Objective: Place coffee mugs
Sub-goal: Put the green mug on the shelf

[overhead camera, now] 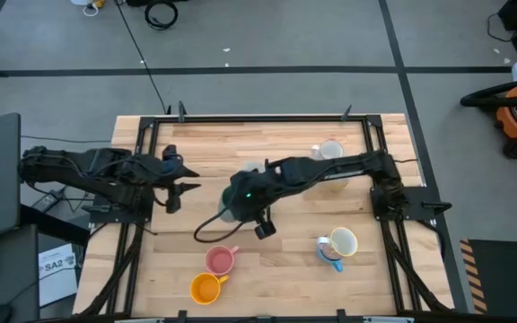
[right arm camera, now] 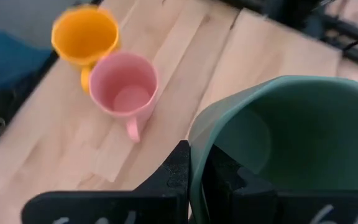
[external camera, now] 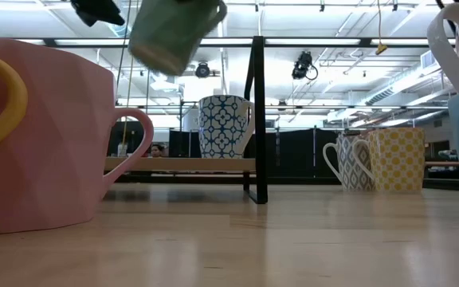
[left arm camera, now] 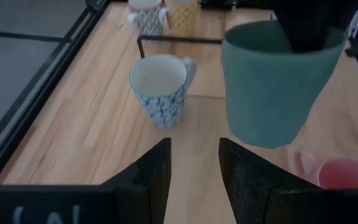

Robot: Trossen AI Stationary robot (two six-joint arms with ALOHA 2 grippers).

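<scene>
A teal-green coffee mug (left arm camera: 266,81) hangs in the air over the table's middle, with my right gripper (right arm camera: 197,165) shut on it. It shows tilted at the top of the low view (external camera: 174,32). My left gripper (left arm camera: 194,165) stands open at the table's left, pointing at it and touching nothing. A blue-patterned mug (left arm camera: 159,87) stands on its base just beyond the green one. A pink mug (overhead camera: 221,260) and an orange mug (overhead camera: 205,287) stand near the front edge. My right gripper pinches the green mug's rim wall (right arm camera: 196,140), one finger (right arm camera: 180,165) outside and the other (right arm camera: 224,177) inside the hollow. The fingers come slanting down from above. The mug hangs below them, tilted and lifted clear of the table.
A grey-patterned mug (external camera: 353,159) and a yellow mug (external camera: 397,159) stand at the far side by a dark frame post (external camera: 257,119). A white mug (overhead camera: 342,240) sits on a blue one (overhead camera: 328,253) at the front right. Bare wood lies between the pink mug and these.
</scene>
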